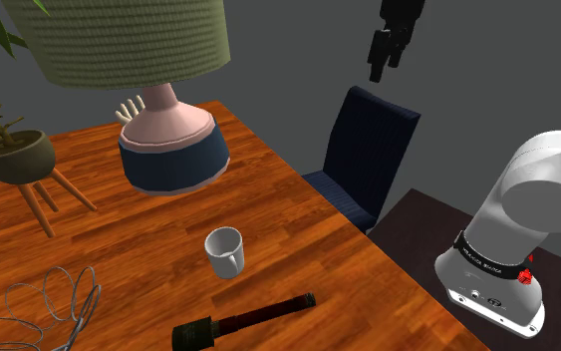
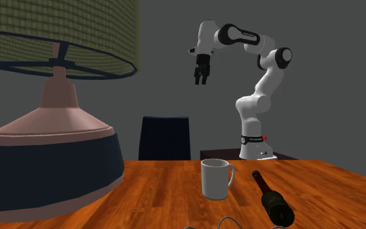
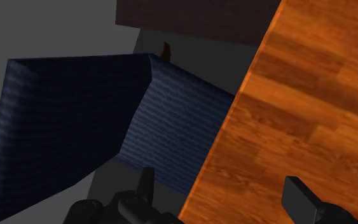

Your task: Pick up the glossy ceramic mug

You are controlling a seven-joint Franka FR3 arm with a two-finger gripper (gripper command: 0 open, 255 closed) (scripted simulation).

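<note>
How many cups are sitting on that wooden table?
1. A white mug stands upright on the table, between the big lamp and the dark bottle-like object near the edge. The lamp's wide base could be hiding another behind it.

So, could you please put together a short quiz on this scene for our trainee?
1. True or false: the gripper is shut on the white mug.
2. The mug stands on the wooden table: A) upright, B) on its side, C) upside down.
3. Fill in: in the wrist view, beneath the open fingers lie the table's edge and a navy ____.
Key: 1 false, the fingers stand apart, high above the table; 2 A; 3 chair.
</note>
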